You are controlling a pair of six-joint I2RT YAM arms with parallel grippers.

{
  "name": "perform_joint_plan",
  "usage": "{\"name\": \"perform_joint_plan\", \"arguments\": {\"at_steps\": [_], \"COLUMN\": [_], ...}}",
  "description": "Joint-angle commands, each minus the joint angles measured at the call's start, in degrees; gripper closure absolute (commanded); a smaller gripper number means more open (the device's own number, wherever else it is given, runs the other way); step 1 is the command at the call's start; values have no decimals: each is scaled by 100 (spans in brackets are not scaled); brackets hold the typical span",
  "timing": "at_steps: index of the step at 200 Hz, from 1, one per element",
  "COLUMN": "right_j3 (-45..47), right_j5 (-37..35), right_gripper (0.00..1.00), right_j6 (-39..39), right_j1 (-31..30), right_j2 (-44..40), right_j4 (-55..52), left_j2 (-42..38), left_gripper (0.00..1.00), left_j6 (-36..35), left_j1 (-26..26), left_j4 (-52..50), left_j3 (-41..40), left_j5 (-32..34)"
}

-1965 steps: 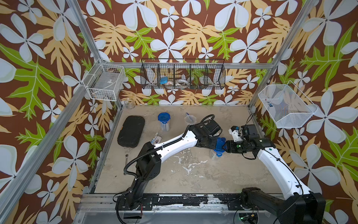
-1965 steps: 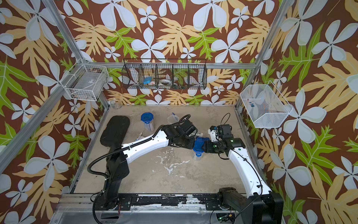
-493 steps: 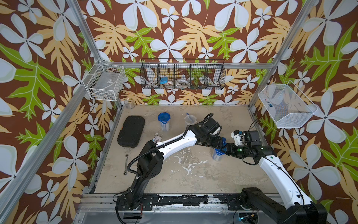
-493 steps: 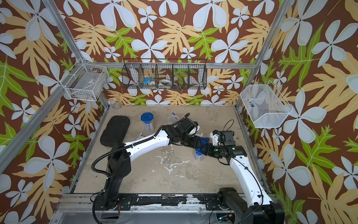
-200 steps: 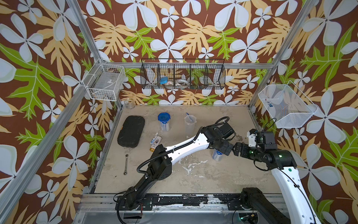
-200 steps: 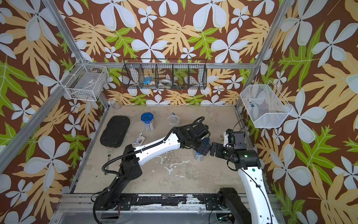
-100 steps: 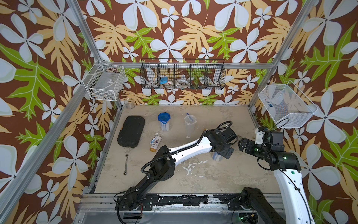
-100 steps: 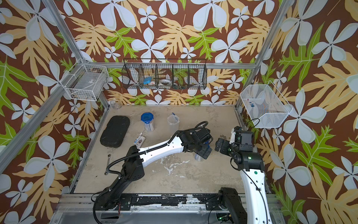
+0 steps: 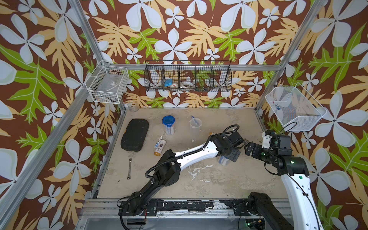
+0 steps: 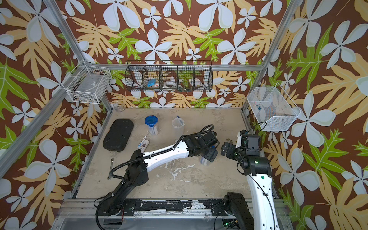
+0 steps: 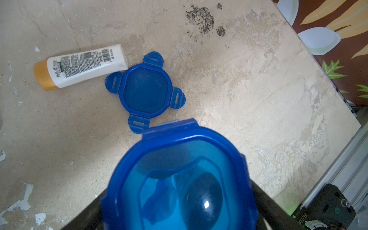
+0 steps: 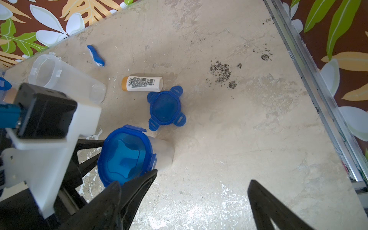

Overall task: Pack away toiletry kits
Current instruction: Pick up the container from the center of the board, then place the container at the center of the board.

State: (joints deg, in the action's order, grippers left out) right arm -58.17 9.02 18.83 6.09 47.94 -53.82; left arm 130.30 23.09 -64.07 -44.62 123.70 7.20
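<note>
A: Where is the kit that the arms are at?

B: On the robot's right half of the beige mottled tabletop (image 9: 209,179). It is a clear plastic cup with a blue clip lid (image 12: 125,157), standing upright with the lid on.

A: And the left gripper (image 9: 229,156)?

B: It reaches over that cup from above, with a black finger on each side of it. In the left wrist view both fingers sit close against the lid's edges, but I cannot tell whether they press on the cup or only flank it.

A: The right gripper (image 12: 204,177)?

B: Spread wide and holding nothing. It hangs just beside the cup, one fingertip near the lid's rim and the other well out over bare table.

A: What lies around the cup?

B: A loose blue four-tab lid (image 11: 146,90) lies flat on the table just beside it. A white bottle with a gold cap (image 11: 79,65) lies on its side with its flat end at that lid's rim.

A: The other kits?

B: Farther back stands a lidless clear cup (image 9: 195,126) with a blue-white toothbrush (image 9: 194,119) lying on the table behind it. A second lidded clear cup (image 9: 168,124) stands to the robot's left of it. Nearer the front, another white gold-capped bottle (image 9: 160,148) and a small toothpaste tube (image 9: 158,140) lie side by side, next to a black textured oblong case (image 9: 135,134).
</note>
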Motion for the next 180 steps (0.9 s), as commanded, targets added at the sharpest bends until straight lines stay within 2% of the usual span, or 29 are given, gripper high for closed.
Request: {"name": "perform_joint_plan", "arguments": {"at_steps": [1, 67, 89, 122, 135, 164, 180], "right_j3": [-37, -116, -222, -259, -222, -281, -291], "right_j5": [-6, 60, 175, 657, 783, 480, 546], "right_gripper": [1, 2, 4, 7, 7, 7, 7], "right_j6": [-55, -154, -221, -239, -199, 42, 133], "right_j1": [4, 0, -11, -85, -270, -1208, -1482], "right_j2": [3, -39, -10, 198, 350, 745, 994], "right_j4": [57, 12, 49, 224, 302, 563, 729], "left_j2": [-137, -888, -1409, -2273, -2480, -2700, -2737], "left_gripper": [20, 27, 29, 33, 34, 37, 37], "left_j6": [38, 58, 154, 256, 225, 48, -33], "left_j1": [0, 63, 292, 942, 1207, 1829, 2170], "left_j4": [149, 164, 248, 539, 607, 732, 859], "left_j3": [-161, -834, -1500, -2601, -2863, -3173, -3252], "left_j5": [197, 597, 621, 629, 633, 744, 736]}}
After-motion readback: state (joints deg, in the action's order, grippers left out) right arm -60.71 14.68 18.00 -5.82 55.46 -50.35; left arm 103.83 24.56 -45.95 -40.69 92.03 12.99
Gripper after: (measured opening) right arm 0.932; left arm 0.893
